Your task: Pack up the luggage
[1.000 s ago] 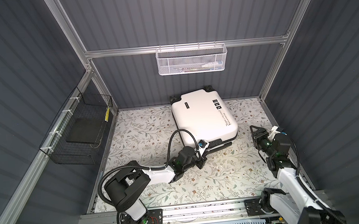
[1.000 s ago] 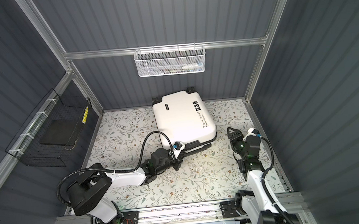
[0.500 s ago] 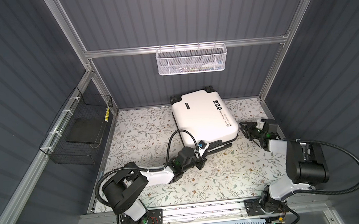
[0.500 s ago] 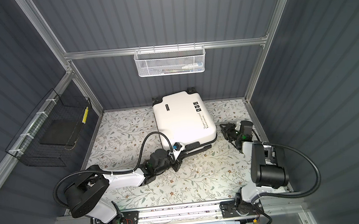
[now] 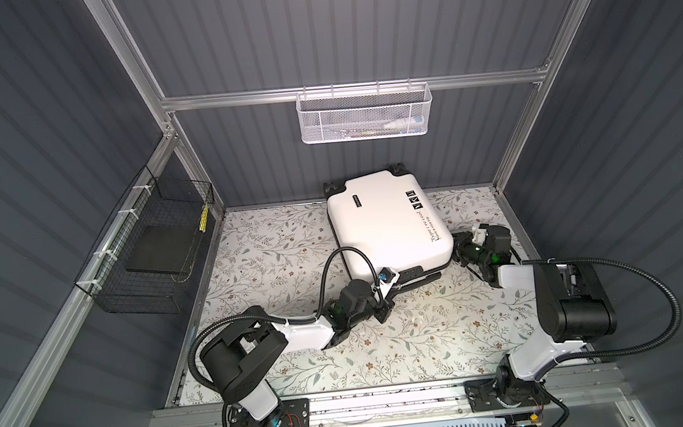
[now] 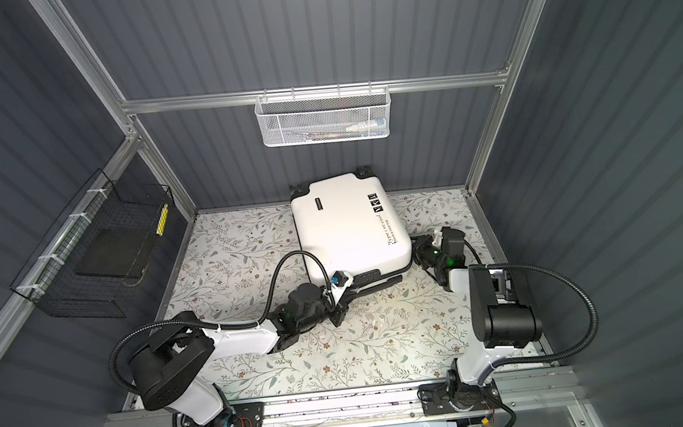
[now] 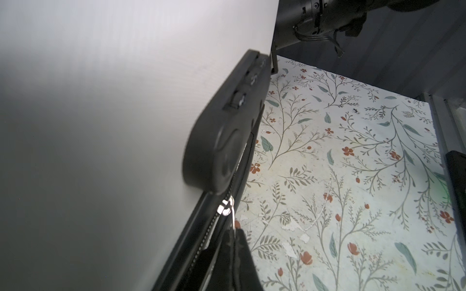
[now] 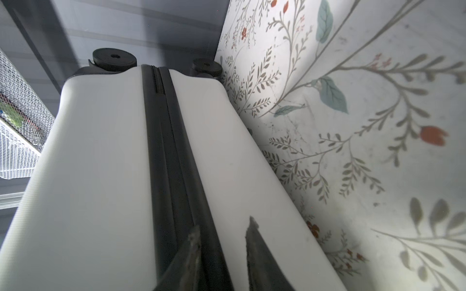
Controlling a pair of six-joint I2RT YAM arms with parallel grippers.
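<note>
The luggage [image 5: 386, 219] [image 6: 349, 222], a white hard-shell suitcase, lies flat and closed at the back middle of the floral table. Its black wheels [image 8: 114, 59] point to the back wall. My left gripper [image 5: 398, 288] [image 6: 352, 291] is at the case's front edge beside the black handle [image 7: 222, 141]. It is shut on the silver zipper pull [image 7: 227, 206], whose thin tab runs between the fingers [image 7: 234, 241]. My right gripper [image 5: 457, 248] [image 6: 418, 251] is at the case's near right corner. Its fingertips [image 8: 195, 233] stand a little apart against the black zipper band [image 8: 166, 151] and white shell, holding nothing.
A white mesh basket [image 5: 365, 114] with small items hangs on the back rail. A black wire basket [image 5: 155, 246] with a dark flat pad hangs on the left wall. Grey walls close in on three sides, and the right wall stands near the right arm.
The right arm swung from the front right of the table to the suitcase's near right corner, and its jaws narrowed. The left gripper and the suitcase have not moved.
</note>
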